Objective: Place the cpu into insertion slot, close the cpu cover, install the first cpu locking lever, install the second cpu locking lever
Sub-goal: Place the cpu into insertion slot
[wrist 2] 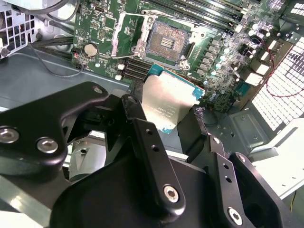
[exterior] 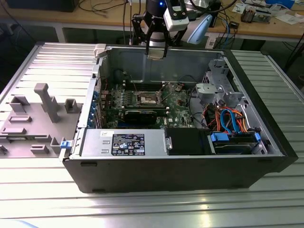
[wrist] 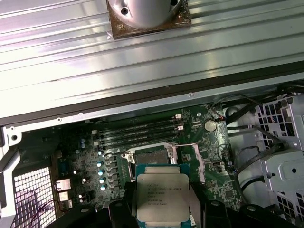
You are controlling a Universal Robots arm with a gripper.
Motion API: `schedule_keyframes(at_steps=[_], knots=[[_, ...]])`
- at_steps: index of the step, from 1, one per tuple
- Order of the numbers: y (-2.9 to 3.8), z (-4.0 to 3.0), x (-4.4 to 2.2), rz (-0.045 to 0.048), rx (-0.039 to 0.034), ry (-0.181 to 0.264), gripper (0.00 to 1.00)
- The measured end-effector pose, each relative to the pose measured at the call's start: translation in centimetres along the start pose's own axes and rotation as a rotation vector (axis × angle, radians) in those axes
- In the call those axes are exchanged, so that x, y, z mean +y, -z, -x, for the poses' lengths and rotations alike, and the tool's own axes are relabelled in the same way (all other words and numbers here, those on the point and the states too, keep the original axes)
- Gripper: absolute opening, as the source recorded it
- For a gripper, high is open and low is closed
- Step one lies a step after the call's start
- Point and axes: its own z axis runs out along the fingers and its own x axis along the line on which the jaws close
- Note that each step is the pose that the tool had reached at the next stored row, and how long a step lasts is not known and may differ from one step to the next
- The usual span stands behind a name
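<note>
Below the fingers [wrist 2: 134,108] we see an open computer case [exterior: 166,168] on a ribbed metal table [exterior: 142,209]. Its green motherboard [wrist 2: 102,33] lies just beyond them, carrying a coin battery [wrist 2: 90,49] and memory slots [wrist: 137,130]. Well apart from the fingers sit a power supply [exterior: 123,142], orange and blue cables [exterior: 228,118] and a grey fixture tray [exterior: 38,118].

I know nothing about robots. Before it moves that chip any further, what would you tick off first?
1. Cpu gripped: ok. The tool is shut on the cpu.
2. Socket free: ok. The socket shows bare contacts, with nothing in it.
3. Cpu cover open: ok. The cpu cover is swung off the socket.
4. Cpu lined up over the socket: cannot tell. It hangs above the motherboard, apart from it.
5. Locking levers out of the way: cannot tell.
</note>
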Motion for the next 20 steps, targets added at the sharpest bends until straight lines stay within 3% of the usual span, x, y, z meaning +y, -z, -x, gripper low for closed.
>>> schedule_keyframes(at_steps=[11, 20], knots=[[0.0, 0.0, 0.0, 0.0002, -0.0005, -0.005, 0.53], [0.0, 0.0, 0.0, 0.0008, -0.0039, -0.044, 0.53]])
